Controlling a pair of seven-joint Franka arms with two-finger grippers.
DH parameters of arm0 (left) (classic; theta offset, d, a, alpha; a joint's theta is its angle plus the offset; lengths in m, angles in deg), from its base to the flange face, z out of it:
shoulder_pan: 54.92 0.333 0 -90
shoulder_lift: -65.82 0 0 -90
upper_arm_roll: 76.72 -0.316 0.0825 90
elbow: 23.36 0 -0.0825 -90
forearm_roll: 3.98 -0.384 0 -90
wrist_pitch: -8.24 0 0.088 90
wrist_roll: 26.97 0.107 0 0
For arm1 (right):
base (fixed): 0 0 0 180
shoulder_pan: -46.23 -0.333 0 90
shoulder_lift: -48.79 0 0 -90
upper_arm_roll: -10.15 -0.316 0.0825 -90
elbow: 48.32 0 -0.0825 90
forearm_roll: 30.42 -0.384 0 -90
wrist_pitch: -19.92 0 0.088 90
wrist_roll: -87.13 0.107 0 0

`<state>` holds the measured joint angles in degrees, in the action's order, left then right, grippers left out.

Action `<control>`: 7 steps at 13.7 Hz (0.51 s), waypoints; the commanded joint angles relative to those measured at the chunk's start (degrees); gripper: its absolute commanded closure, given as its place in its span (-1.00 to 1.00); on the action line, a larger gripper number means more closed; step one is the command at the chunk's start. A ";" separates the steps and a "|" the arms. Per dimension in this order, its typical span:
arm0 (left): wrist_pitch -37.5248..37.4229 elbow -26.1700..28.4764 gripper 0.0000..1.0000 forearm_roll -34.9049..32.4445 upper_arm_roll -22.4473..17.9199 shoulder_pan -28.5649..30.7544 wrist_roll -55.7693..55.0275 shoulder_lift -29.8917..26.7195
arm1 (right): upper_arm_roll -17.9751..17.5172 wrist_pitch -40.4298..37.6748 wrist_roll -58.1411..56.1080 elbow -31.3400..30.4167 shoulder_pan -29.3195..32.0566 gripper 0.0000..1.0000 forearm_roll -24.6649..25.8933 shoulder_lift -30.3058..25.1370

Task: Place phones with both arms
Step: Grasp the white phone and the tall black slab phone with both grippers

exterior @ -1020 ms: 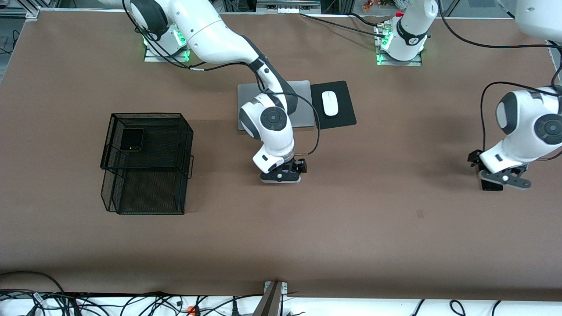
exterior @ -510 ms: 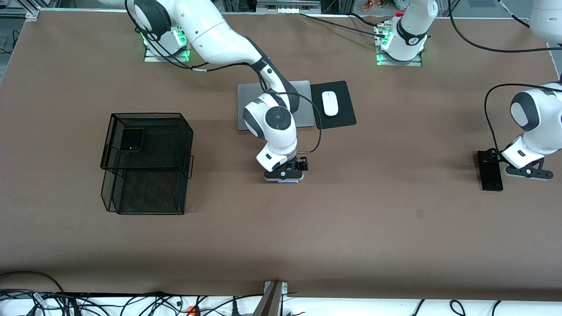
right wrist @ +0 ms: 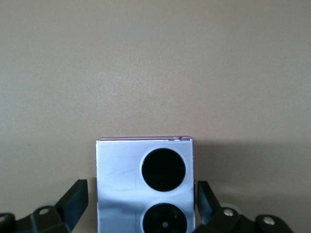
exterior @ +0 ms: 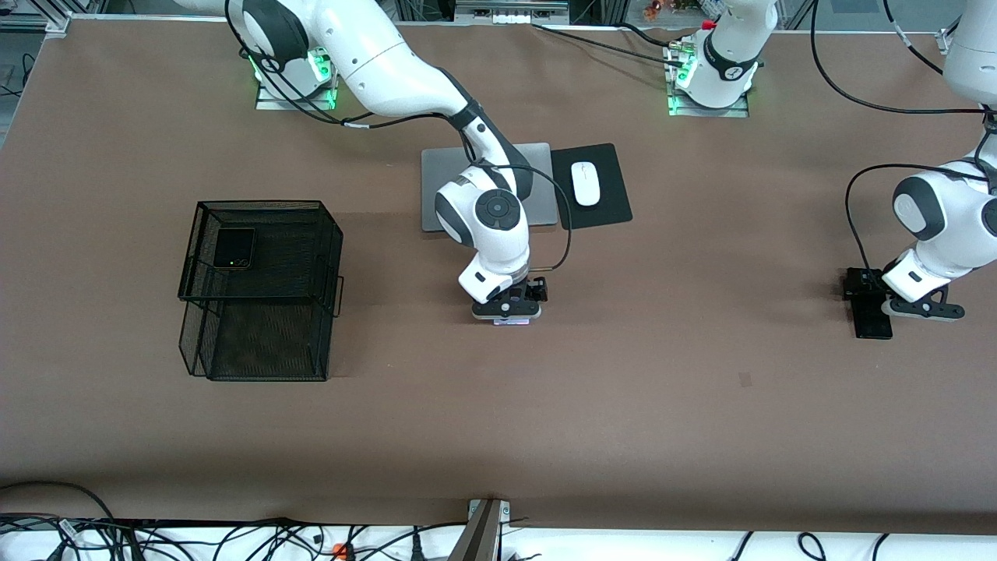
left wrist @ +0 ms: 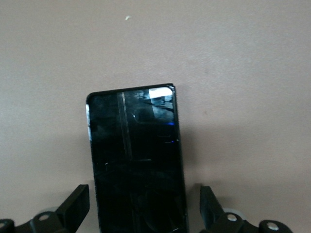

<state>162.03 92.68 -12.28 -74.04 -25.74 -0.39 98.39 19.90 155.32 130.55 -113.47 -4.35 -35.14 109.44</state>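
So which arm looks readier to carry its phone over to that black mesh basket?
The right, probably. Its claw straddles the small squarish lilac phone mid-table, much closer to the black wire-mesh basket. The left claw straddles the long black slab phone at the left arm's end of the brown table.

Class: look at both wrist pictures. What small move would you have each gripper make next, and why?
Probably close both. The left gripper straddles the long black phone on the table, fingers apart on either side. The right gripper likewise straddles the lilac phone; one finger looks nearly touching. Neither phone is lifted yet.
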 commanded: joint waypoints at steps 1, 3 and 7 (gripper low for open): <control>0.01 -1.34 -1.00 1.44 1.01 1.15 1.37 0.83 | 0.27 0.31 0.97 1.26 -0.39 -0.99 1.91 1.14; 1.50 -1.34 -1.00 3.71 1.01 1.32 1.19 1.53 | 0.27 0.31 0.97 1.08 -0.39 -0.99 2.00 1.14; 1.95 -1.34 -1.00 5.74 1.10 2.29 1.37 2.76 | 0.36 0.31 1.14 0.55 -0.65 -0.98 3.23 1.31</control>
<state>163.54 92.33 -9.00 -73.77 -24.71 -0.44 100.01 19.90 155.34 130.55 -113.49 -4.54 -33.08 109.91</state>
